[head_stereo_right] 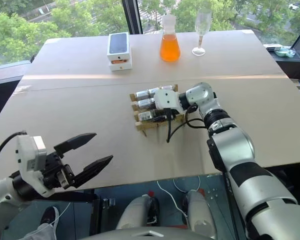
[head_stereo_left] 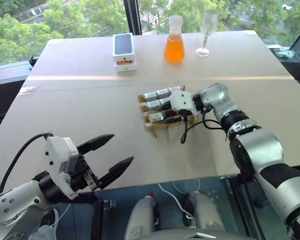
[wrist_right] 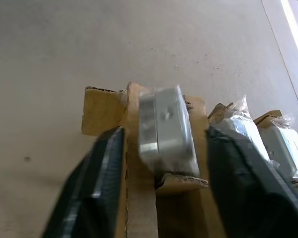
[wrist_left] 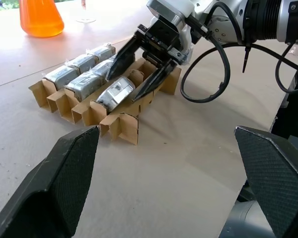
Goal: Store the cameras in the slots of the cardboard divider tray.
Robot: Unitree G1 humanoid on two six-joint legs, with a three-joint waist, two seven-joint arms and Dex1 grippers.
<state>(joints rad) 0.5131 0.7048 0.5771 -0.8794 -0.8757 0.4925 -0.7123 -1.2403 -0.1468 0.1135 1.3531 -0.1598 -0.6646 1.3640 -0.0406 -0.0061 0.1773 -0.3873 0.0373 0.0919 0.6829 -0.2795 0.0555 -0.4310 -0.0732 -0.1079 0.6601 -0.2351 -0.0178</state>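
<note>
The cardboard divider tray (wrist_left: pixel 123 128) sits mid-table, with several silver-grey cameras (wrist_left: pixel 84 82) lying in its slots. One camera (wrist_right: pixel 165 124) rests tilted in a slot of the row nearest me. My right gripper (wrist_right: pixel 165 133) is open around that camera, a finger (wrist_right: pixel 102 168) on each side with a gap showing on both. It reaches over the tray (head_stereo_left: pixel 152 131) from the right. My left gripper (head_stereo_left: pixel 120 149) hangs open and empty near the table's front-left edge, well short of the tray.
At the back of the table stand a white phone box (head_stereo_left: pixel 125 50), an orange-filled flask (head_stereo_left: pixel 174 42) and a wine glass (head_stereo_left: pixel 205 30). A black cable (head_stereo_left: pixel 190 127) loops from my right wrist onto the table beside the tray.
</note>
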